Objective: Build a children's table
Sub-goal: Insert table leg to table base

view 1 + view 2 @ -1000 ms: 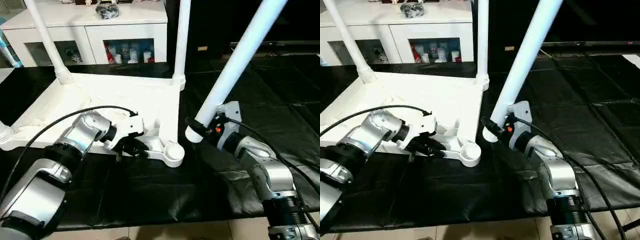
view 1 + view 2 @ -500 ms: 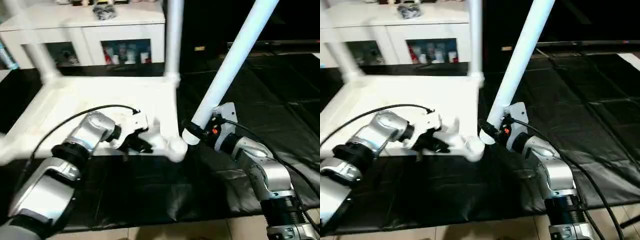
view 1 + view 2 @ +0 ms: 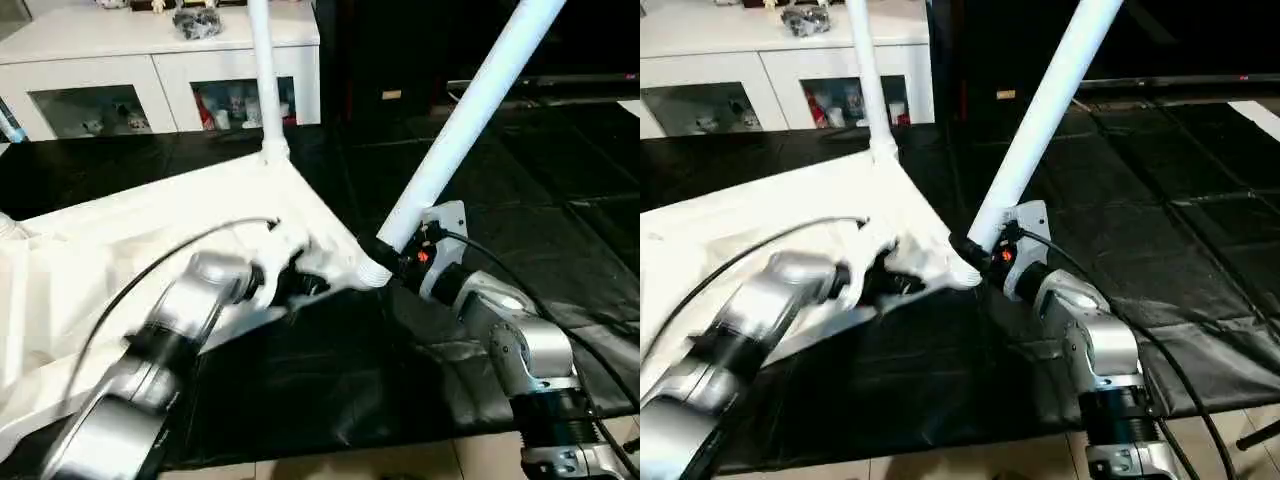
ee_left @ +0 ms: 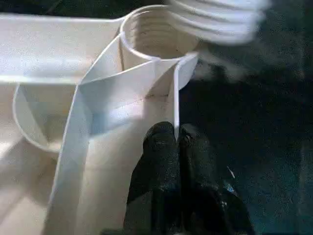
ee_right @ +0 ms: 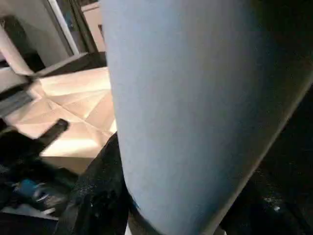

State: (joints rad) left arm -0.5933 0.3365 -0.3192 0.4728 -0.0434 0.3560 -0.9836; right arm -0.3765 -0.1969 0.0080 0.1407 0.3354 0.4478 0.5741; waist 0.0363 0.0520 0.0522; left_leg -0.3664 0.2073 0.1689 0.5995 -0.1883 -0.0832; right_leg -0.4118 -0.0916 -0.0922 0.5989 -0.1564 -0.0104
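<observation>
**Upturned white table, turned askew, with a leg held at its near corner**

The children's table [image 3: 120, 240] is seen upside down on a black mat [image 3: 560, 200], its rectangular top lying flat but turned askew. It is all white, smooth plastic; the underside is crossed by thin upright ribs, and each corner ends in a rounded socket. One tapered round leg [image 3: 262, 80] stands upright in the far corner socket. In the left wrist view the near corner socket [image 4: 156, 36] is shown as an open ring with fine ridges inside, met by flat rib walls.

The left gripper [image 4: 175, 142] is clenched on a thin rib just beside that socket, its two black fingers pressed together with the rib's edge between their tips. A black cable is looped over the silver forearm.

The right gripper [image 3: 392, 256] is closed around the thick end of a loose leg [image 3: 470, 110], which slants up and away to the right. The leg's ridged end is held just beside the near corner socket. Whether they touch cannot be told.

A white cabinet [image 3: 150, 60] with glass doors is placed behind.
</observation>
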